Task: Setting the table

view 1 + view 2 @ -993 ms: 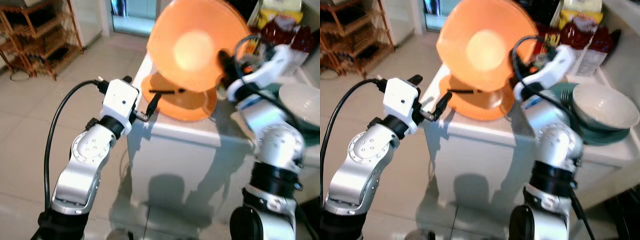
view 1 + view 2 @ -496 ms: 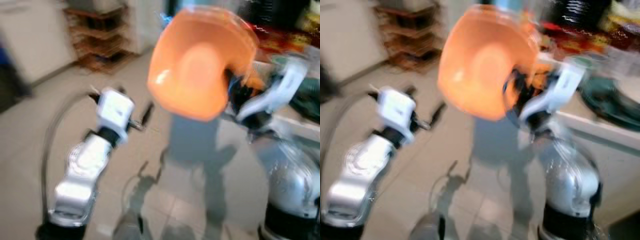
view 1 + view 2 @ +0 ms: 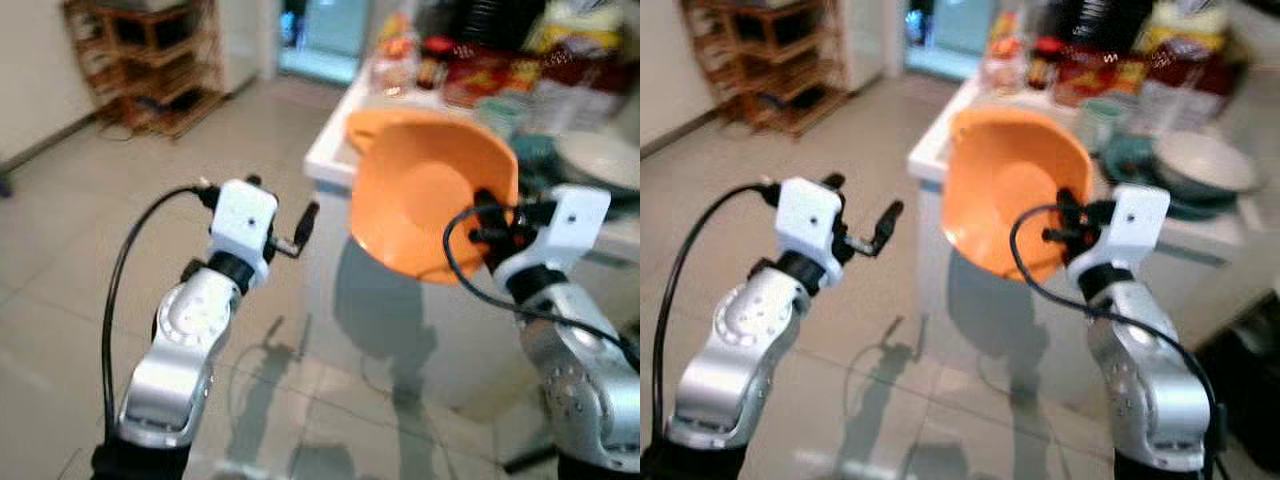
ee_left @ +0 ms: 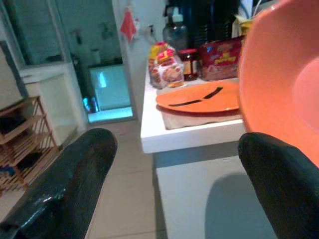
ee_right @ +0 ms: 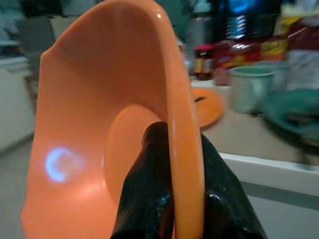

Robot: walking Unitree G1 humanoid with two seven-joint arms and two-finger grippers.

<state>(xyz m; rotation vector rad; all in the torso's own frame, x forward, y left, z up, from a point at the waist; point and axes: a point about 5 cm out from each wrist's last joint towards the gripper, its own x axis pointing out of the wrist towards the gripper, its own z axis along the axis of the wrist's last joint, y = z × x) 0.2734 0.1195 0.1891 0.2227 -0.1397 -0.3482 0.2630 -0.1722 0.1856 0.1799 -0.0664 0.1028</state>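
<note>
A: What does the right tool have?

B: An orange bowl. Its two black fingers are pinched on the rim, one inside the bowl and one outside, so the tool is closed on it. In the left eye view the bowl sits in the centre right of the frame, tipped on edge with its hollow facing the camera, held up in the air in front of the white worktop.

A: And the left tool?

B: It is in the centre left of the frame, raised over the tiled floor, just left of the bowl and not touching it. The fingers stand wide apart, and nothing is between them.

A: What is on the worktop?

B: In the left wrist view an orange plate lies flat near the worktop's edge with a dark utensil across it. Behind it stand jars and packets. In the right eye view a pale bowl rests on a teal plate in the upper right of the frame.

A: Anything else?

B: A wooden rack stands at the upper left, well apart from the worktop.
</note>
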